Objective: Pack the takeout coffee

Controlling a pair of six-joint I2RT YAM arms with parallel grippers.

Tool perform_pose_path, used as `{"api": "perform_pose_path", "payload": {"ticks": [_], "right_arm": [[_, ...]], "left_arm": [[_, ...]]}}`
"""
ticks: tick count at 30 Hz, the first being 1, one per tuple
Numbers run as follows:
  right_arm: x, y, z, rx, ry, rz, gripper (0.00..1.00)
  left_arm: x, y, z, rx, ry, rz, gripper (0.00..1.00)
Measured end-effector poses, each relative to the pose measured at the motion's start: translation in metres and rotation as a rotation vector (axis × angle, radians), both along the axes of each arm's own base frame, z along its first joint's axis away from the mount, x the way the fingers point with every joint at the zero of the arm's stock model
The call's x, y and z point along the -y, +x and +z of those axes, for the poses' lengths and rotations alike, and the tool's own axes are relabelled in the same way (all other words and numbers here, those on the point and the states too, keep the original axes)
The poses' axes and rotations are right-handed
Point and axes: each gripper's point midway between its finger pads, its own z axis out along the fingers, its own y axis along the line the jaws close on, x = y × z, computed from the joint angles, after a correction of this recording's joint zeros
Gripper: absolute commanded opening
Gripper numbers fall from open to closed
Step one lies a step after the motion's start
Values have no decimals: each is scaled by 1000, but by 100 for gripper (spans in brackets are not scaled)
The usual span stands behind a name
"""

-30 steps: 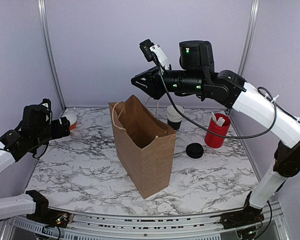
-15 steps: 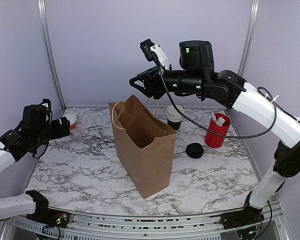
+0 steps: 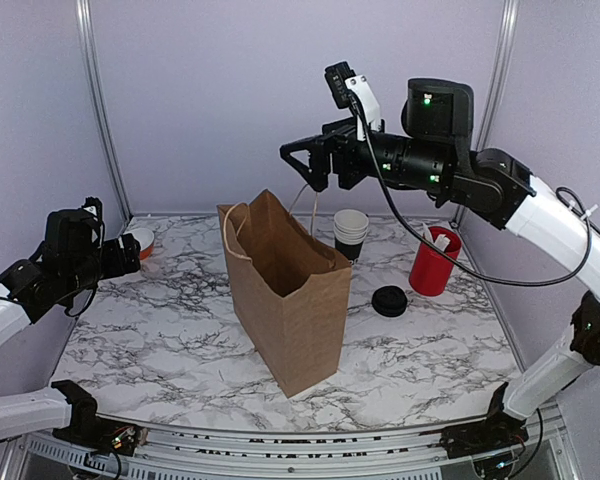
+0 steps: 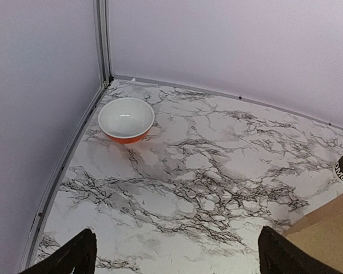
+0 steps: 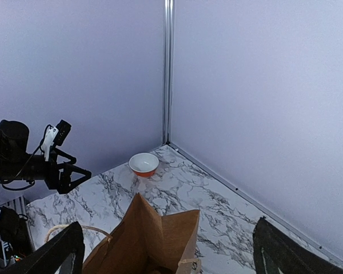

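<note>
Left of the brown paper bag (image 3: 290,300), the left gripper (image 4: 176,230) hangs with jaws spread wide and nothing between them, its arm folded low over the marble table (image 3: 180,350) and aimed at an orange bowl (image 4: 126,120) in the far corner. Above and just behind the bag's open mouth, the right gripper (image 3: 296,166) is fully parted and empty, its arm stretched level from the right. Right of the bag stand stacked cups (image 3: 350,233), a pile of black lids (image 3: 389,300) and a red holder (image 3: 435,262). The takeout coffee shows in no view; the bag's depths are dark.
</note>
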Motion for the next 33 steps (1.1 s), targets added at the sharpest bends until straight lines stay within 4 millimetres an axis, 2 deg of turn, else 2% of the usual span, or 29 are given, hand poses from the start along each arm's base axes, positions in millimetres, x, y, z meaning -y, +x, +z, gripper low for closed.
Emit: {"api": "perform_pose_path", "payload": {"ticks": [5,10,15,22,26,33], "right_arm": [[24,2,-3,15,7,-89,100],[62,16,-16,6,-7,-206,100],[131,47,-31,-16,-2,-415,100],[215,63,-55,-53,20,-635,100],[254,69,-83,-89,21,-744,100],[310,77,-160,-185,-4,-912,100]], "left_arm": [[-1,0,0,0,0,4,99],[-1,0,0,0,0,4,99],[-1,0,0,0,0,5,99],[0,2,0,2,-3,2,99],[1,3,1,7,-8,-1,99],[0,4,2,11,-11,1,99]]}}
